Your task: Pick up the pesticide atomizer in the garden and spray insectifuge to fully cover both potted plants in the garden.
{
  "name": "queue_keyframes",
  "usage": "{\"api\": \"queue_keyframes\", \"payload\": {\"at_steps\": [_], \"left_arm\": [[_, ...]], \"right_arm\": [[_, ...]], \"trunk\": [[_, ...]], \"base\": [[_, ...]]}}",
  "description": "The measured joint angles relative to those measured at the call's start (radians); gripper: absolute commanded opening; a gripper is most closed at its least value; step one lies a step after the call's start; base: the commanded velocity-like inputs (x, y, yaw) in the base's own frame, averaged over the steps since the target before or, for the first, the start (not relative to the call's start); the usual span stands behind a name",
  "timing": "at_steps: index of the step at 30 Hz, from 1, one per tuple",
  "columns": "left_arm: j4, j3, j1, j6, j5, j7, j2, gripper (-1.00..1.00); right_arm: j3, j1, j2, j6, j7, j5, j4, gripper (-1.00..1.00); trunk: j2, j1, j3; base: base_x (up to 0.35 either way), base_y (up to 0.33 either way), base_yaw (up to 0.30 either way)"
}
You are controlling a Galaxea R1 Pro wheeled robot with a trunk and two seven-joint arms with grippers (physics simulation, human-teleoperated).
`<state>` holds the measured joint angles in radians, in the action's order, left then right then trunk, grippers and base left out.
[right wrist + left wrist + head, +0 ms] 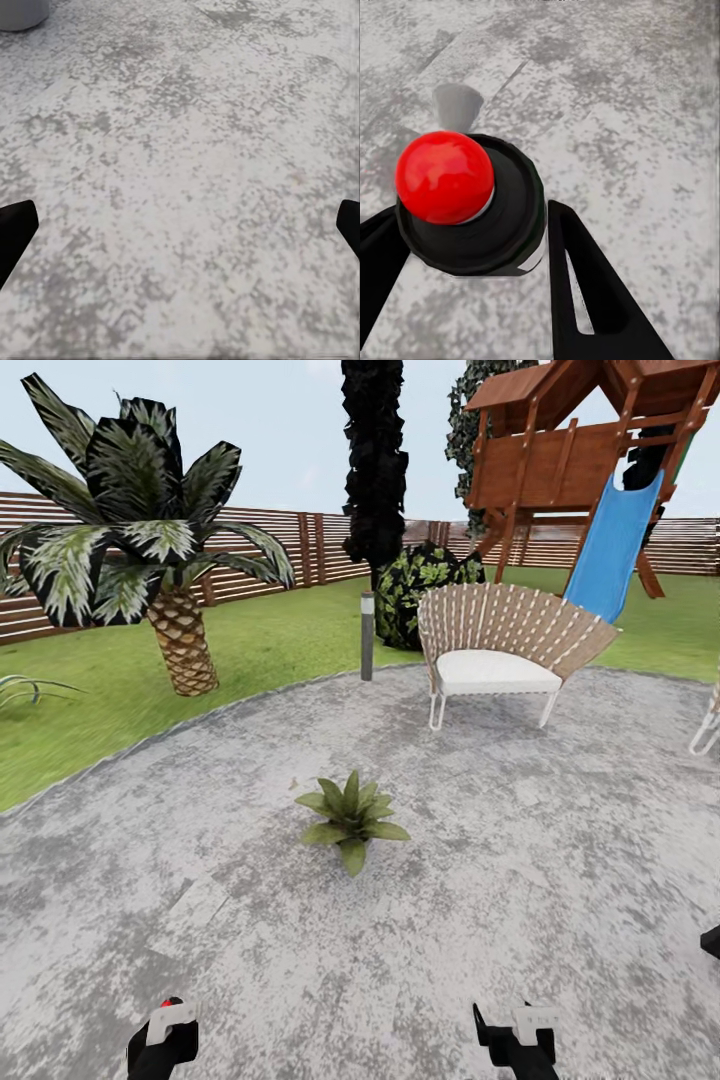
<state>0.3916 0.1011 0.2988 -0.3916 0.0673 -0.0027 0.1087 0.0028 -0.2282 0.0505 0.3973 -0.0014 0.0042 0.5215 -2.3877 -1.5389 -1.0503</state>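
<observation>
Gripping the pesticide atomizer [472, 206] in my left gripper [472, 247], nozzle end up and ready; right gripper [180, 225] spread, carrying nothing. One potted plant [350, 818] sits ahead on the patio [560, 860], within approach for spraying.

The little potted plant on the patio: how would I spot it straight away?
Find the round grey paved patio. In front of the woven chair, alone on bare paving, sits the potted plant: a low rosette of broad pointed leaves, far shorter than the palm on the lawn.
</observation>
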Motion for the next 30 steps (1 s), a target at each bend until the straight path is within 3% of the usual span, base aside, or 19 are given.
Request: {"api": "queue_keyframes", "payload": {"at_steps": [22, 26, 30], "left_arm": [[0.016, -0.007, 0.007, 0.011, -0.004, -0.003, 0.004, -1.0], [0.018, -0.012, 0.015, 0.038, -0.029, -0.025, 0.03, -1.0], [0.029, -0.018, 0.017, 0.112, -0.09, -0.132, 0.059, -1.0]], "right_arm": [[0.002, -0.001, -0.004, -0.003, 0.005, 0.004, 0.009, 1.0], [0.033, -0.001, -0.003, -0.005, 0.011, 0.068, 0.046, 1.0], [0.097, -0.018, -0.004, -0.009, 0.016, 0.162, 0.072, 1.0]], "trunk": [[0.0, 0.0, 0.0], [0.0, 0.0, 0.0], [0.0, 0.0, 0.0]], "base": [[0.06, 0.0, -0.005], [0.0, 0.0, 0.0], [0.0, 0.0, 0.0]]}}
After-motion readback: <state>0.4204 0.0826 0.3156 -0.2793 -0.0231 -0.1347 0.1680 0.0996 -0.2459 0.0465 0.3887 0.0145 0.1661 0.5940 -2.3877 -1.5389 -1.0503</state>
